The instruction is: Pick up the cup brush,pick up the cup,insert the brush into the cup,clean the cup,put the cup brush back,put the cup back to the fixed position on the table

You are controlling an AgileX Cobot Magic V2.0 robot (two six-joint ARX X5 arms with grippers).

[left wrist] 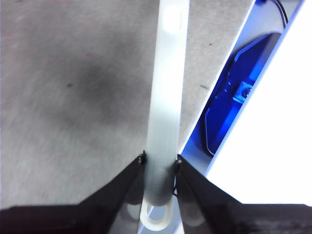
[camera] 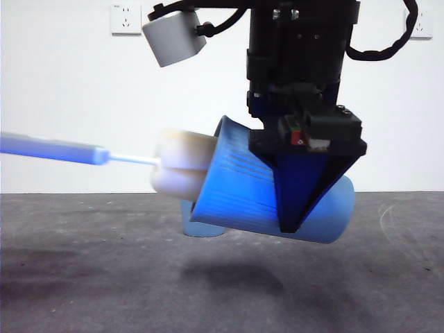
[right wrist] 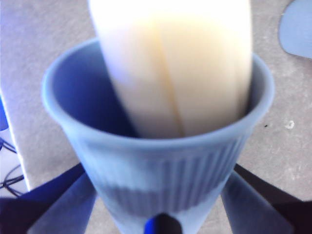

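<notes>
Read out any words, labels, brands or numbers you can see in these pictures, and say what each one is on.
None can be read. The cup, the cup brush, the table and both grippers carry no visible lettering. The small red mark on the right gripper is too small to read.

Cup (camera: pixel 236 194) held tilted mid-frame above table (camera: pixel 83 277), clear air gap under it with its shadow. Sponge head of cup brush (camera: pixel 182 170) plugs the cup mouth; handle runs out to left edge, blocking left-centre. Second blue cup (camera: pixel 202 226) stands behind, under the held one. Lower left, lower right open.
</notes>
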